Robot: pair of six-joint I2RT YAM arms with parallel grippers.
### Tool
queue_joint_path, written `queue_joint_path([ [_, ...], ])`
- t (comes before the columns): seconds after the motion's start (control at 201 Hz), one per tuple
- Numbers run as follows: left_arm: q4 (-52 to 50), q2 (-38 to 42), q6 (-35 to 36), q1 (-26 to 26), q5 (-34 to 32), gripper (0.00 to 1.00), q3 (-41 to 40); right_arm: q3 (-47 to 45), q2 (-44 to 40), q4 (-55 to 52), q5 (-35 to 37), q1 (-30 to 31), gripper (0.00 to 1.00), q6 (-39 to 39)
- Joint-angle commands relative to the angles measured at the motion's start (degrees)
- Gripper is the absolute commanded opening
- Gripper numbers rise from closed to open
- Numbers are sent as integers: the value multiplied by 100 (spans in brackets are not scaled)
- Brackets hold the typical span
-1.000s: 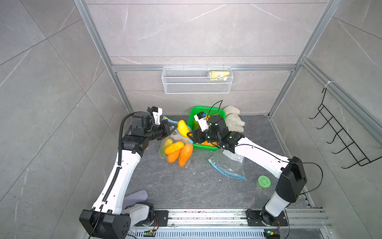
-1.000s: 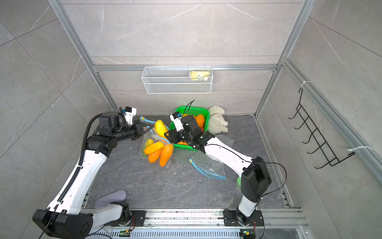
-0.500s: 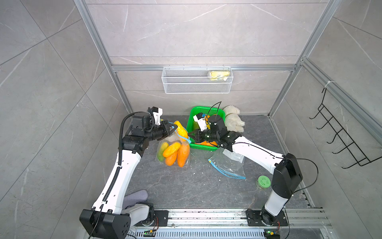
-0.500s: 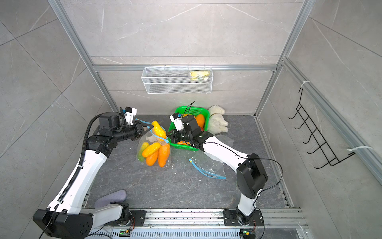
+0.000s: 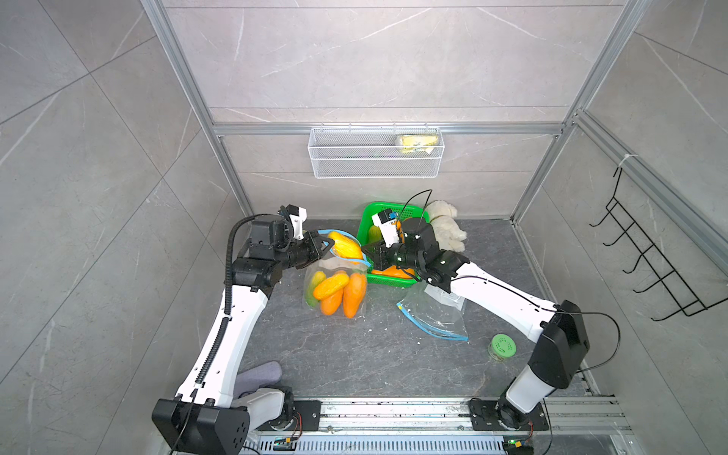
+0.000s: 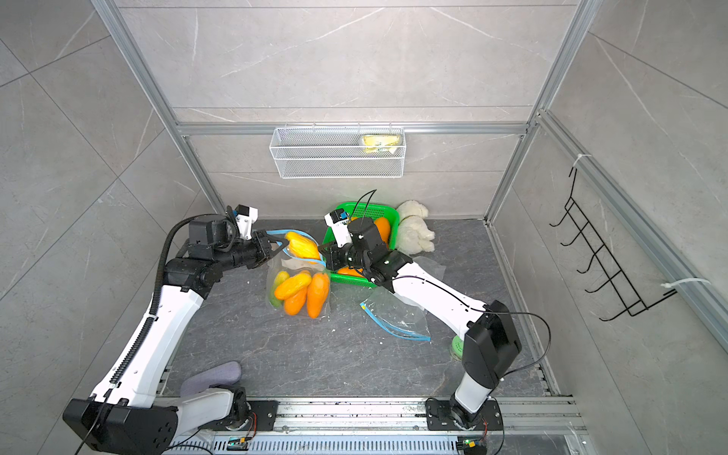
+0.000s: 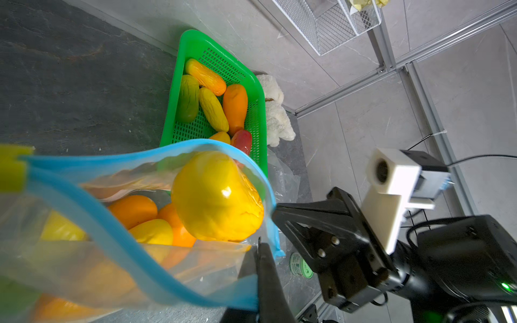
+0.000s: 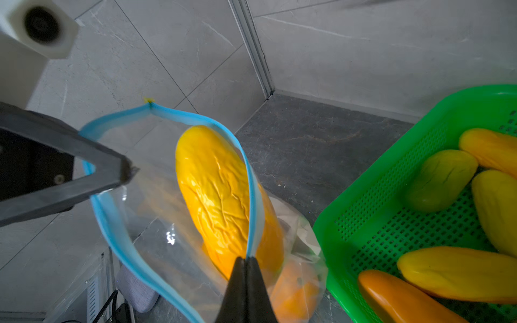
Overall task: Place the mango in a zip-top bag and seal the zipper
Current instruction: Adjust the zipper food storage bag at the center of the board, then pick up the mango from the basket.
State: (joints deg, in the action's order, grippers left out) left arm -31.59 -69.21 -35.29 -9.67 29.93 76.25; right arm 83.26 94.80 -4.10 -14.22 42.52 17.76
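Left end effector (image 8: 128, 171), right end effector (image 8: 246, 258) pinch bag rim (image 8: 112, 232); mango (image 8: 215, 190) yellow, wrinkled.

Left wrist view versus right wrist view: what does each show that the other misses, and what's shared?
Only the left wrist view: the white plush toy, the wire wall basket, a red mango in the green basket, the green-lidded jar, and the right hand pinching the rim of the zip-top bag. Only the right wrist view: the left hand pinching that rim elsewhere, and a grey cloth. Both: the bag's open blue zipper, the yellow mango in its mouth, and the green basket.
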Motion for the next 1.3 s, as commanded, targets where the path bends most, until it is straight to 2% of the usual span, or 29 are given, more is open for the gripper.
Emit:
queue_joint_path([
  [0.0,27,74,209,70,-222,0,118,-185,-376,180,612,126,0,-290],
  [0.11,-215,-13,321,114,-537,0,345,-342,-588,326,966,304,0,-334],
  [0.239,-813,-145,589,123,-1352,0,865,-513,-758,588,1095,510,0,-219],
  [0.309,-932,-118,619,132,-1688,0,962,-517,-761,553,1404,727,0,-337],
  [0.373,-841,-55,608,132,-1703,0,907,-483,-661,524,1347,784,0,-382],
  [0.478,-565,3,500,132,-1363,0,640,-504,-547,547,1120,775,0,-340],
  [0.563,-305,46,406,132,-1149,0,344,-681,-718,782,1007,724,40,-299],
  [0.627,-204,22,387,132,-1024,0,170,-832,-924,959,975,638,63,-235],
  [0.712,-17,17,325,132,-856,0,-21,-1065,-1157,1261,817,411,75,-155],
  [0.826,189,-5,247,132,-659,0,-162,-1078,-1002,1170,798,-234,78,305],
  [0.931,268,-23,202,132,-534,0,-189,-299,-195,-47,1159,-600,79,139],
  [1.041,330,-11,169,132,-465,0,-224,1040,1028,-1708,1952,-739,81,-44],
  [1.155,347,-1,158,132,-488,0,-252,1827,1934,-1976,2271,-777,81,-425],
  [1.294,210,15,228,137,-486,0,-185,3499,3153,-2921,2301,-978,80,-1306],
])
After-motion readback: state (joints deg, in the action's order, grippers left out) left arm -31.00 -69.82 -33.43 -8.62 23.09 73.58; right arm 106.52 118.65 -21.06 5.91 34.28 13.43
